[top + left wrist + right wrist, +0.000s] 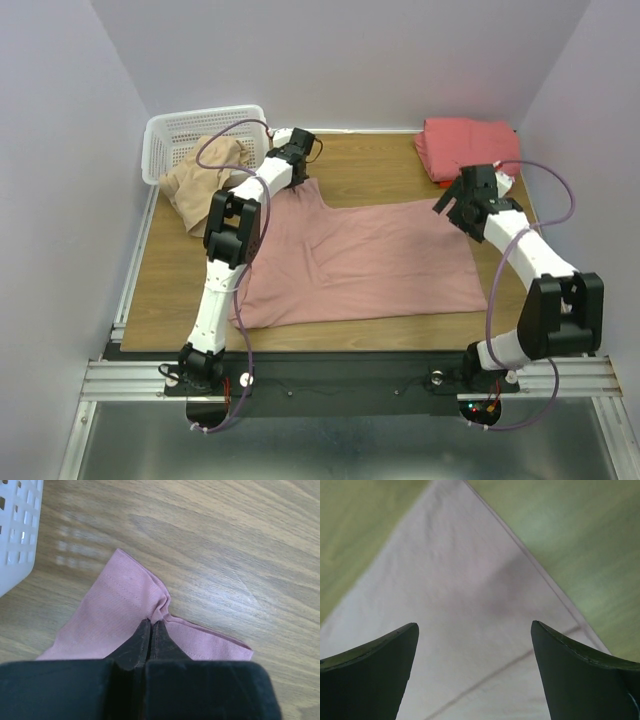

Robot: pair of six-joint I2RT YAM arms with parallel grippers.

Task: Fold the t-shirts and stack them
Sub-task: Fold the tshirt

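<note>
- Fold step in hand: dusty-pink t-shirt (370, 260) flat on table (370, 165).
- Left gripper (151, 623): clamped on far-left shirt corner.
- Right gripper (475, 630): apart above opposite corner, empty.
- Next, likely: lower right, pinch, lift both.

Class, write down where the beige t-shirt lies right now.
In the top view, the beige t-shirt lies crumpled at the far left of the table, against the white lattice basket and just left of the spread dusty-pink t-shirt.

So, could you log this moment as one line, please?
left gripper: shut on pink t-shirt corner | right gripper: open over opposite corner | folded shirts: far right
</note>
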